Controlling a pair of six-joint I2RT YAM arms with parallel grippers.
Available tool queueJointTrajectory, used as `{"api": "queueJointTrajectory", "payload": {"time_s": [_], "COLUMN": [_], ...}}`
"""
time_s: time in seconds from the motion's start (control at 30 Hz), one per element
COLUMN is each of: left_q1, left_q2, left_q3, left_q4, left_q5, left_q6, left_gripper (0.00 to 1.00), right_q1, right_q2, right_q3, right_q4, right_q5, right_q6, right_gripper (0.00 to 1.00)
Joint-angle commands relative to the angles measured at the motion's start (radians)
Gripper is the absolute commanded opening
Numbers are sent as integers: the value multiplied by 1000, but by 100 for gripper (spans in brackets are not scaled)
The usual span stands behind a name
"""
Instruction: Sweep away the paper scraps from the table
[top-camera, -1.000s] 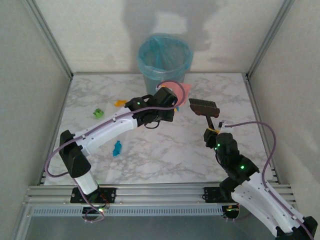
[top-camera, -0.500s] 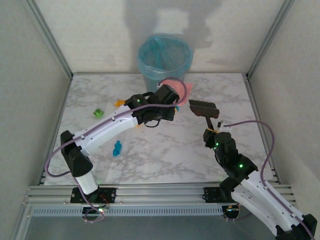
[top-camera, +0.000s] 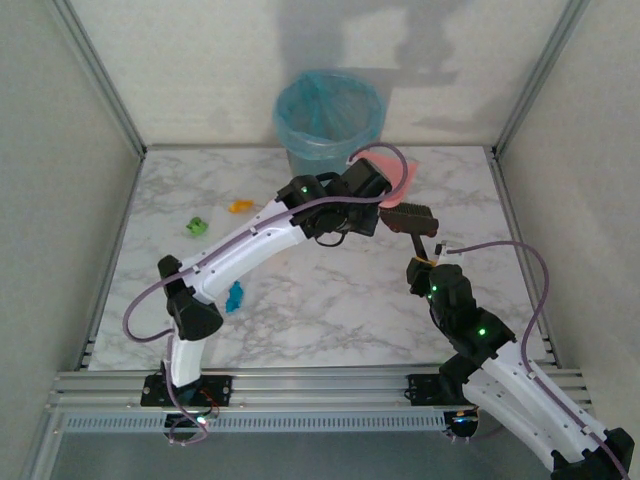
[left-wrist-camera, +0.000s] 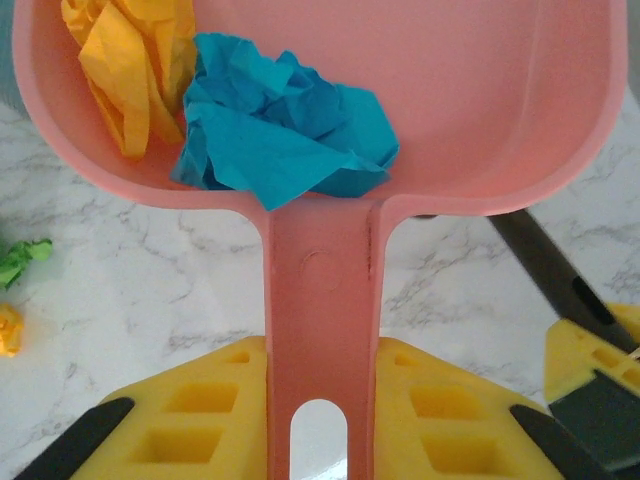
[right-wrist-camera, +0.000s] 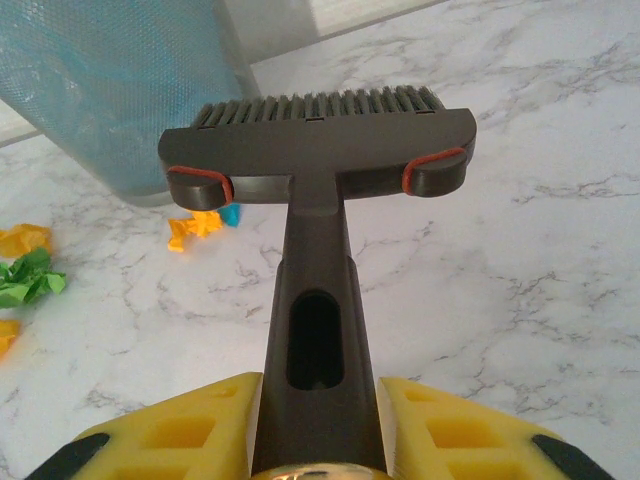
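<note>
Top external view has the left gripper (top-camera: 376, 187) reaching to the far edge of the table (top-camera: 330, 310), just right of the blue-lined bin (top-camera: 330, 110), with the pink dustpan (top-camera: 398, 172) carried ahead of it. In the left wrist view its yellow pads are pressed tight on either side of the pan's flat handle, a grip that should stop the pan rolling. Two of the paper scraps, a blue scrap (left-wrist-camera: 285, 135) and an orange scrap (left-wrist-camera: 130, 60), lie against the pan's back wall by the handle; I judge the pan is tipped back a little so they cannot slide out before it is over the bin. The right gripper (right-wrist-camera: 315, 430) is likewise clamped on the handle of the dark brush (right-wrist-camera: 315, 150), held above the right half of the table with its bristles toward the far edge; it looks parked clear of the pan. Not all the table is swept: a green scrap (top-camera: 195, 227) lies near the left edge; an orange bit (top-camera: 240, 206) lies toward the far left corner; a blue bit (top-camera: 235, 296) lies nearer the near edge; the right wrist view adds small bits (right-wrist-camera: 195, 228) at the foot of the bin. Emptying the pan looks like the step in hand, with more sweeping to follow.
</note>
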Motion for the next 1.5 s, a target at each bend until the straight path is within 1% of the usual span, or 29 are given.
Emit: {"api": "queueJointTrajectory", "payload": {"time_s": [0.0, 0.13, 0.43, 0.6, 0.77, 0.9, 1.03, 1.1, 1.2, 1.33, 1.47], "left_q1": [16, 51, 182, 254, 347, 422, 466, 483, 496, 507, 526], "left_q2": [32, 74, 64, 62, 74, 100, 148, 173, 196, 200, 179], "left_q3": [109, 207, 222, 223, 223, 219, 217, 216, 216, 208, 103], "left_q4": [-63, -73, 16, 86, 195, 303, 433, 506, 603, 720, 871], "left_q5": [1, 53, 170, 272, 450, 595, 745, 800, 834, 830, 837], "left_q6": [29, 35, 28, 20, -38, -133, -260, -340, -456, -574, -703], "left_gripper": [0, 0, 0, 0, 0, 0, 0, 0, 0, 0, 0], "right_q1": [7, 5, 7, 7, 6, 7, 6, 6, 6, 6, 7], "right_q2": [3, 15, 38, 47, 63, 68, 72, 74, 80, 84, 86], "right_q3": [-9, -9, -10, -10, -9, -9, -8, -8, -7, -5, -5], "right_q4": [61, 64, 74, 80, 85, 87, 84, 87, 86, 87, 86], "right_q5": [15, 14, 10, 9, 10, 10, 13, 16, 20, 21, 21], "right_q6": [6, 5, 2, -1, -3, -4, -9, -11, -14, -17, -18], "right_gripper": [0, 0, 0, 0, 0, 0, 0, 0, 0, 0, 0]}}
